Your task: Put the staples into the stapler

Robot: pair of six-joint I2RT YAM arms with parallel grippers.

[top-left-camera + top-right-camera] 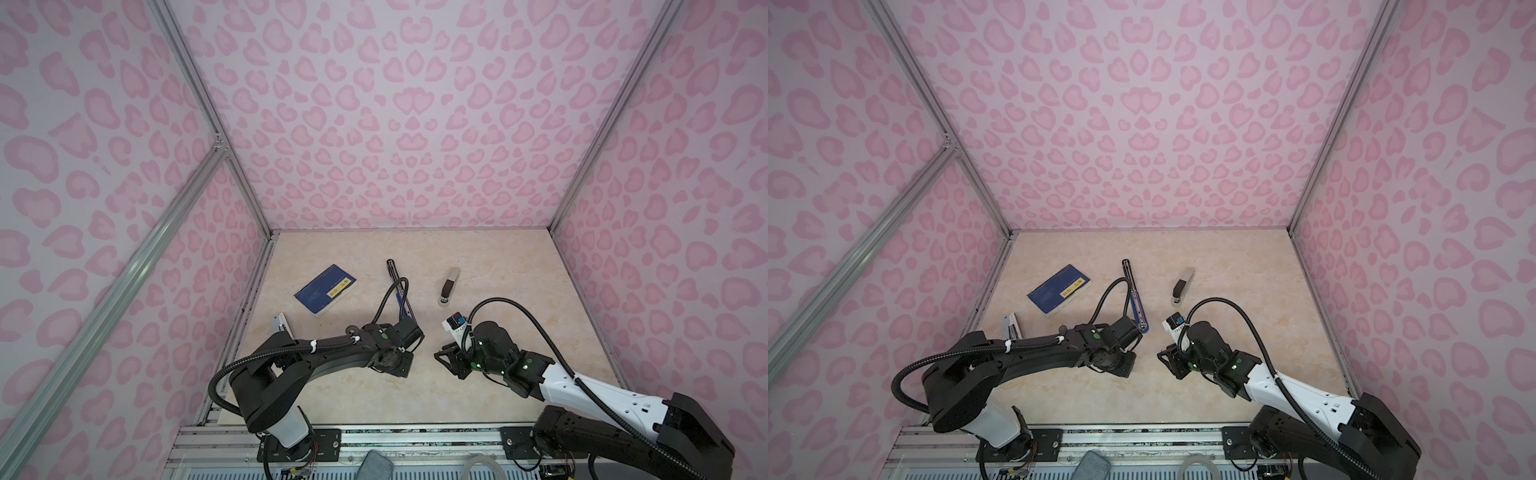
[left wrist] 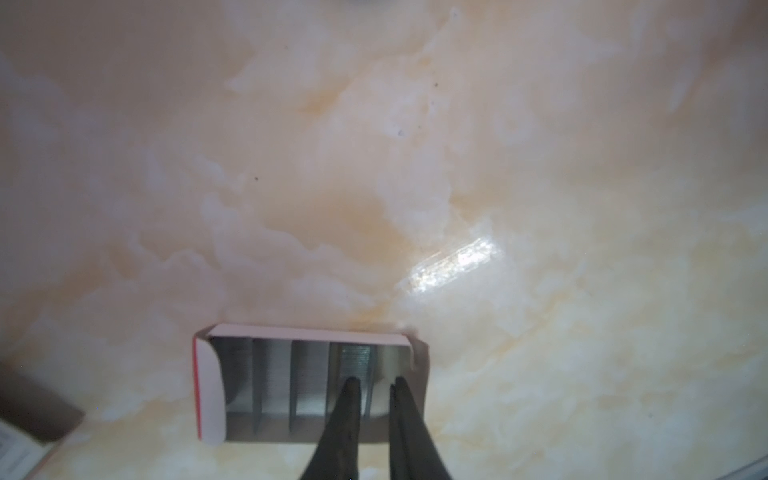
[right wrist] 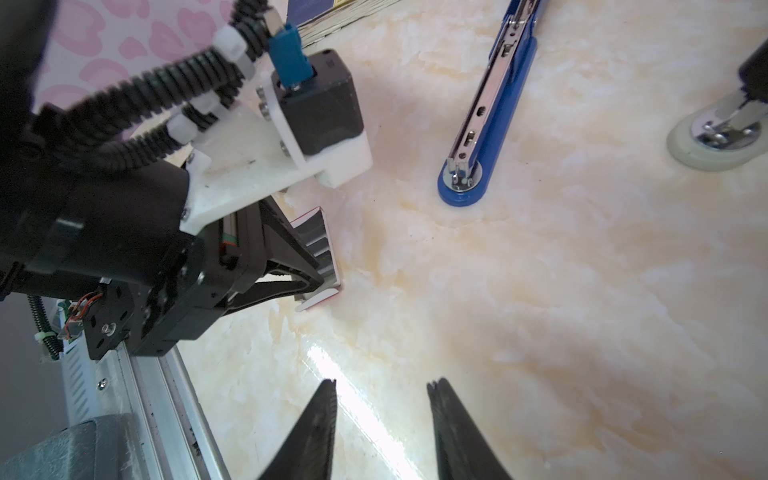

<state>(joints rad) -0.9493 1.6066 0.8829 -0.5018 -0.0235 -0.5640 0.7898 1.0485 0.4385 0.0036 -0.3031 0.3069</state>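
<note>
The staples (image 2: pixel 357 359) are silvery-grey strips in a small white tray (image 2: pixel 210 386); the tray (image 3: pixel 322 245) lies on the table (image 1: pixel 498 266). My left gripper (image 2: pixel 376 380) points down into that tray. Its jaws stand a narrow gap apart over the outermost strip, one fingertip lying over the strip, with a sliver of white tray floor between the strip and the other fingertip. In both top views the left arm hides the tray. The stapler (image 1: pixel 401 293) (image 3: pixel 486 112) is blue and lies swung open flat, its metal channel up. My right gripper (image 3: pixel 382 382) (image 1: pixel 438 356) hovers open and empty over bare table.
A second, pale-grey stapler (image 1: pixel 449 286) (image 3: pixel 723 129) lies right of the blue one. A dark blue booklet (image 1: pixel 326 293) lies at the left. The white sleeve (image 1: pixel 282 324) rests near the tray. Pink patterned walls enclose the table on three sides.
</note>
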